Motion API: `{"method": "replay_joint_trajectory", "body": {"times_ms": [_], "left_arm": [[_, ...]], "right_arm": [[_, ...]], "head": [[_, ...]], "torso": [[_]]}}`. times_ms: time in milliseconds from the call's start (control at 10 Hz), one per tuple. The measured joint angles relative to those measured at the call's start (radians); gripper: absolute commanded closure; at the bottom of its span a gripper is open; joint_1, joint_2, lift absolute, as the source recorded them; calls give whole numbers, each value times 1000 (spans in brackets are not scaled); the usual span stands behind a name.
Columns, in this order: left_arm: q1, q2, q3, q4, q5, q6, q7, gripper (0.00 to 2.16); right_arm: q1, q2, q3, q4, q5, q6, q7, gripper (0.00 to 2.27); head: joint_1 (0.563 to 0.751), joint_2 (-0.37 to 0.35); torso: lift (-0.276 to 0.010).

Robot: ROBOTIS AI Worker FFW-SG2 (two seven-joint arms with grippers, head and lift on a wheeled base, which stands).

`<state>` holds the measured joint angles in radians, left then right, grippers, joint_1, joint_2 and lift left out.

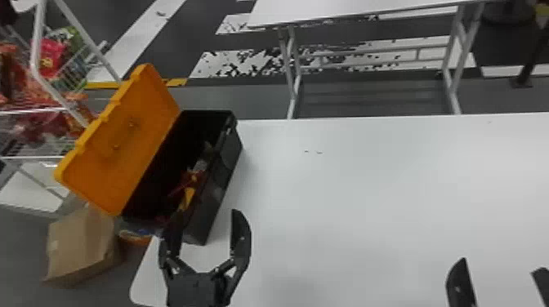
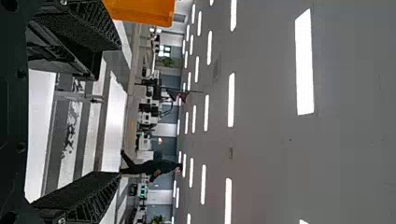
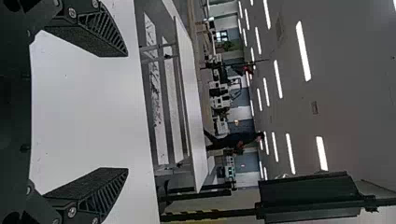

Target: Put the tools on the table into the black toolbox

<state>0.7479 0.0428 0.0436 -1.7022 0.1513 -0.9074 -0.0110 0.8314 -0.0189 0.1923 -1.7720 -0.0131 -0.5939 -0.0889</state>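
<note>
Orange in colour, the open lid (image 1: 122, 151) of the black toolbox (image 1: 222, 173) was tilted outward on the left side in the head view. The toolbox occupied the left end of the white surface (image 1: 367, 183), and red and yellow tools (image 1: 192, 177) lay inside it. The left hand (image 1: 206, 211) was positioned at the toolbox's near end, its fingers set wide with a gap between them; whether it touched the toolbox could not be determined. The right hand (image 1: 499, 264) was located over the right part of the surface, also spread wide. The head view gave the toolbox interior, whereas the left wrist view gave an edge of the lid beyond the spread left hand (image 2: 112, 109). The right wrist view presented the right hand (image 3: 127, 112) with bare surface between its fingers, plus a black panel (image 3: 308, 198) farther off. Both wrist views included bright ceiling lights (image 3: 303, 51). Small dark marks (image 1: 313, 152) were present on the surface. In the room, a second white table (image 1: 347, 9) stood beyond it, a cardboard box (image 1: 81, 245) was at the left, and a wire basket (image 1: 77, 67) contained colourful packages (image 1: 51, 57).
</note>
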Motion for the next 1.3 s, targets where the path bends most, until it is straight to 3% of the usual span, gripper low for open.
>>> {"method": "replay_joint_trajectory", "body": {"times_ms": [200,1300], "left_arm": [[2,5,-11,12,-4,-29,5,39],[2,11,-19,0,-15,-11,6,63]], "right_arm": [[0,1,16,9,39,-7,-29,140],[-8,0,33,19,47,-7,-31,144]], "head": [[695,274],[695,281]], "torso": [[-75],[-75]]}}
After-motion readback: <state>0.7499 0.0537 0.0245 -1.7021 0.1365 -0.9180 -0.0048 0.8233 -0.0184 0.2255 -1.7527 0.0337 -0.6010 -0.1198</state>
